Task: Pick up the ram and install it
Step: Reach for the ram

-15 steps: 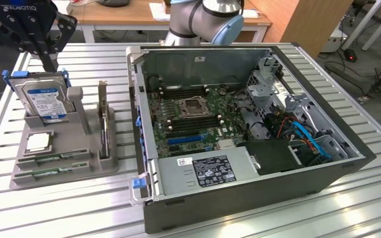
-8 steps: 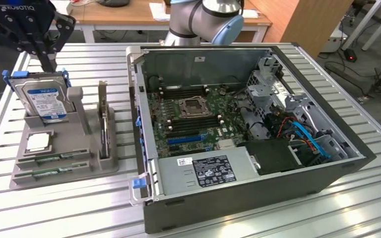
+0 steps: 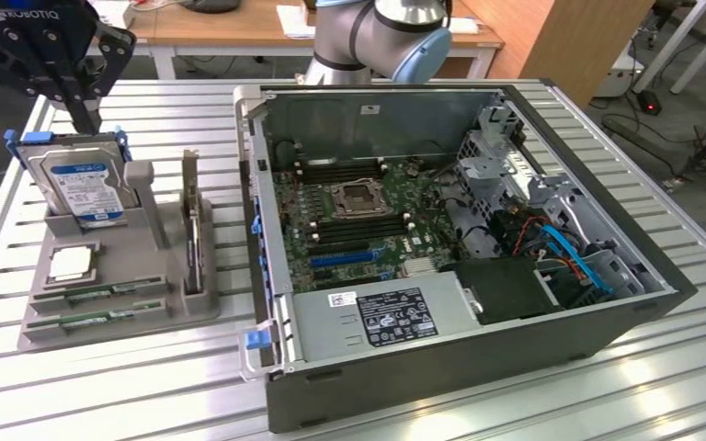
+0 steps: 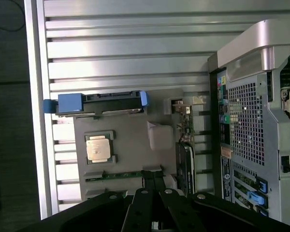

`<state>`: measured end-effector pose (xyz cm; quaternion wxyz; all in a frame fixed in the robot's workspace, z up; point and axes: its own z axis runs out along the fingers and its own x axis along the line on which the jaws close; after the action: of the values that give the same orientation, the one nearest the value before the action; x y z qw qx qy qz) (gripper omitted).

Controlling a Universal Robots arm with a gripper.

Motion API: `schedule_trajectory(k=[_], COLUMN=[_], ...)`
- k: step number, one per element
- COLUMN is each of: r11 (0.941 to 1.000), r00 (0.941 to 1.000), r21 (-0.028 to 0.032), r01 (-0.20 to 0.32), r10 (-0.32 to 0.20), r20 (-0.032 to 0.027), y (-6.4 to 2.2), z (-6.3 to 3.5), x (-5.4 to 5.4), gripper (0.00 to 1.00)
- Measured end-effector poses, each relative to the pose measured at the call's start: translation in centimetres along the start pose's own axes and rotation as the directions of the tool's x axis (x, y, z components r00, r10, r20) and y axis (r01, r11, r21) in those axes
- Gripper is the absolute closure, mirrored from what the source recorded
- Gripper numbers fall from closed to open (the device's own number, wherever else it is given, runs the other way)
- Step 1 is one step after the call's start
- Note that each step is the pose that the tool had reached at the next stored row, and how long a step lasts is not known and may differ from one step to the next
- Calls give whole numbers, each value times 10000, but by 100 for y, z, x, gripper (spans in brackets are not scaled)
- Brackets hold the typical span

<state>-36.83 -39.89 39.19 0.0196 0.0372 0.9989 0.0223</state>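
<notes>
The gripper (image 3: 87, 118) hangs empty, fingers pressed together, above the middle of the grey holder (image 3: 187, 308) (on the near side of the upright drive (image 3: 84, 188)). The ram (image 3: 98, 294) stands on its long edge in a slot near the holder's front edge, well apart from the fingers.

Exterior view: high up, angled down across the whole desk (image 3: 108, 386), fairly far back, taking in open computer case (image 3: 378, 115) and parts holder (image 3: 199, 299).
Wrist view: straight down, nearer, from just behind the hand (image 4: 153, 178), above the holder.
Shared: holder, hard drive (image 3: 84, 188), case's near wall, desk slats.
</notes>
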Motion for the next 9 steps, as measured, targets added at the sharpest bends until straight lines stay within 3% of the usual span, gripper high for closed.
schedule_trajectory(k=[3, 9], r11=[10000, 9999], r00=[10000, 10000], r21=[16, 167], r01=[-1, 1], r10=[1, 0], r20=[-2, -85], y=[-1, -4], z=[-1, -1], x=[1, 1], gripper=[91, 91])
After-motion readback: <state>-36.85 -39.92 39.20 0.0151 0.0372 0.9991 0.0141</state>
